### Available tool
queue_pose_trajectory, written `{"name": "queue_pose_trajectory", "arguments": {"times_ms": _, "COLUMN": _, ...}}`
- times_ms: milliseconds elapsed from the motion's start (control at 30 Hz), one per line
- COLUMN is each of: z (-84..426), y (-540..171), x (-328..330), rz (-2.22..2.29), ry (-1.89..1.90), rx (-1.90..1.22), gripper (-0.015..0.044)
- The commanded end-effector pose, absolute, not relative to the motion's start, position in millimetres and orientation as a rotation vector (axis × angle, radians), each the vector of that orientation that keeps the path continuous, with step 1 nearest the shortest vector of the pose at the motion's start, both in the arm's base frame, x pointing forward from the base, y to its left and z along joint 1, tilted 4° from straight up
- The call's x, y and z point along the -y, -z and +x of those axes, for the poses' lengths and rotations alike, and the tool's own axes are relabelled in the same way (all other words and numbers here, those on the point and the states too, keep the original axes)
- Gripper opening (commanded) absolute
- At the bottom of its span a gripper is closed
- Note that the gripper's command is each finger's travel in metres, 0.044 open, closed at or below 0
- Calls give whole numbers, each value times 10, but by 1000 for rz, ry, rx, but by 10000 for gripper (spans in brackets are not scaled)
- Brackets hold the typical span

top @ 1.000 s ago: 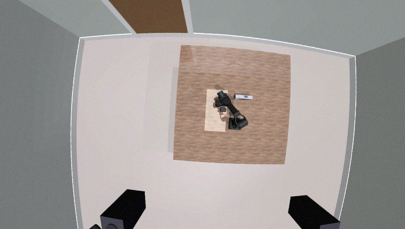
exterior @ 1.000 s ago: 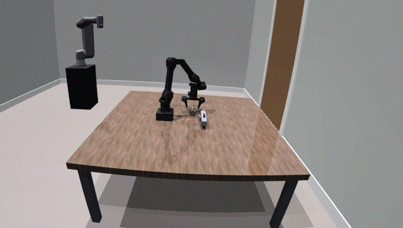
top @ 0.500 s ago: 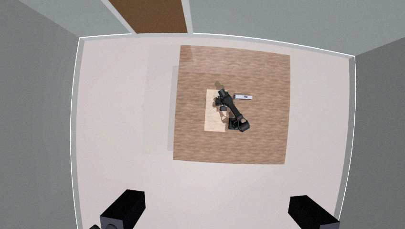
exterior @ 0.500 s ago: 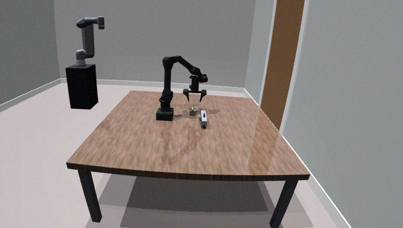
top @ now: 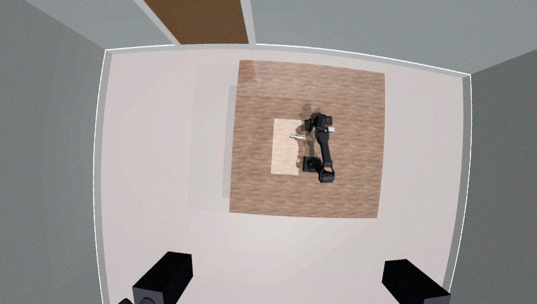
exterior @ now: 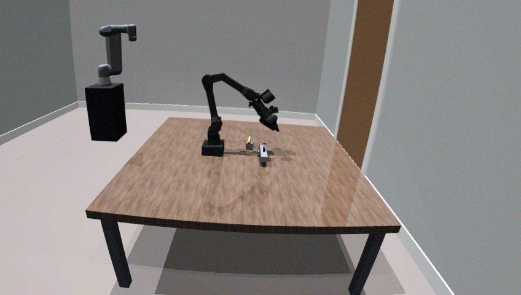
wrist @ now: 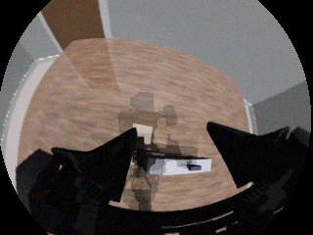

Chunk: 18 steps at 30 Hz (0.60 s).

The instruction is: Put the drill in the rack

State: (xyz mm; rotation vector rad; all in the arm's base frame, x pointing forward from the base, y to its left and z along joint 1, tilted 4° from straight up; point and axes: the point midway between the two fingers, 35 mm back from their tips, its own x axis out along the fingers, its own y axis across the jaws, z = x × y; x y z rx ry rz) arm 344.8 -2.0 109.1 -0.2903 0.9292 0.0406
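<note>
Pincer (top: 318,122) (exterior: 276,129) (wrist: 172,128), black: one, released, fingers wide apart, nothing held, raised above the bench (top: 263,196) (exterior: 226,190) (wrist: 171,64).
Yellow-marked tool (top: 298,137) (exterior: 249,139), probably the drill: one, lower than the pincer and off to its side, atop a small grey block (exterior: 249,145).
Pale oblong housing (top: 331,129) (exterior: 263,154) (wrist: 183,165), dark knob (exterior: 264,149) (wrist: 195,167) on it: one, below the pincer, not touching it.
</note>
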Motion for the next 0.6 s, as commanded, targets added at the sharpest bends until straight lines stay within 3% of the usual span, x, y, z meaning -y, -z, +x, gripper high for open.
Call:
{"name": "queue_pose_trajectory", "arguments": {"times_ms": 0, "z": 3496, "y": -1287, "x": 552, "rz": -63, "ry": 230, "rx": -779, "gripper": 440}}
{"name": "queue_pose_trajectory", "arguments": {"times_ms": 267, "z": 3215, "y": -1907, "x": 1709, "rz": 405, "ry": 720, "rx": -278, "gripper": 440}}
{"name": "queue_pose_trajectory", "arguments": {"times_ms": 567, "z": 2213, "y": -2648, "x": 2636, "rz": 802, "ry": 1023, "rx": 498, "gripper": 440}}
